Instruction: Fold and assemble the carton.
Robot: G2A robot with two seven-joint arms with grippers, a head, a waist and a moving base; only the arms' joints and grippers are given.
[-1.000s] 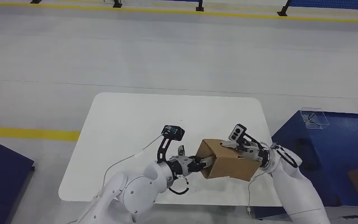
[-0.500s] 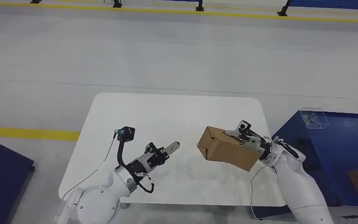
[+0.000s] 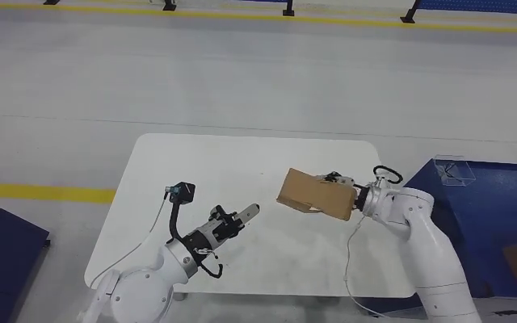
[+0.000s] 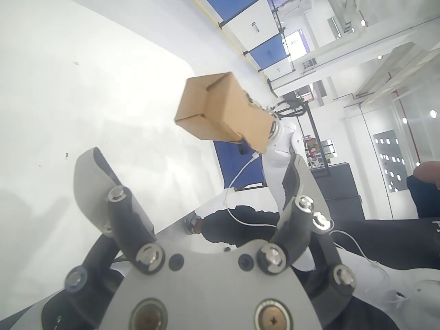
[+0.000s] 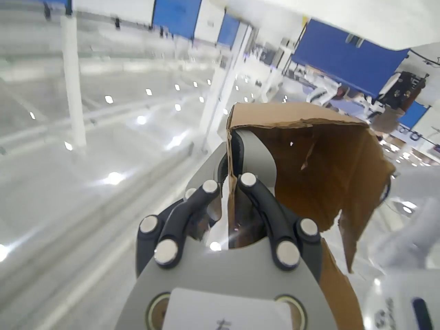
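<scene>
A brown carton (image 3: 315,194) hangs in the air above the right part of the white table (image 3: 202,169), its closed end turned toward the left arm. My right gripper (image 3: 349,194) is shut on it. In the right wrist view the right gripper (image 5: 229,145) pinches one wall of the carton (image 5: 309,159), one finger inside the open end and one outside, with torn flap edges beside it. My left gripper (image 3: 242,215) is raised high over the table's front middle, well apart from the carton. The left gripper (image 4: 194,159) is open with nothing between its fingers, and the carton (image 4: 223,111) floats beyond them.
A blue bin (image 3: 468,210) stands off the table's right edge, with a clear plastic box (image 3: 452,168) on its top. Another blue object (image 3: 16,242) sits on the floor at the left. A white cable (image 3: 349,266) hangs from the right arm.
The left gripper let go of the carton's end and drew back to the left, then stayed still. The right gripper turned and carried the carton farther from the table's front edge.
</scene>
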